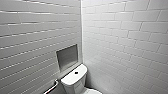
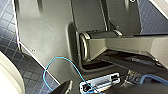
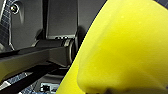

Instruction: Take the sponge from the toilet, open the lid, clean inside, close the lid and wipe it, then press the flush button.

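The white toilet (image 1: 72, 83) stands in the corner at the bottom of the head view. Its rectangular tank top carries the small dark flush button (image 1: 76, 73). A sliver of the lid (image 1: 93, 92) shows at the lower edge, lying flat. The bright yellow sponge (image 3: 125, 50) looms very close in the right wrist view, with my right gripper shut on it. My left gripper is open and I see nothing in it. The left wrist view looks down over my own dark base onto blue patterned floor (image 2: 7, 37).
White tiled walls meet in a corner right behind the toilet. A grey recessed niche (image 1: 67, 57) sits in the left wall above the tank. A metal grab bar (image 1: 53, 86) runs along that wall beside the tank. A thin blue cable (image 2: 48, 68) loops over my base.
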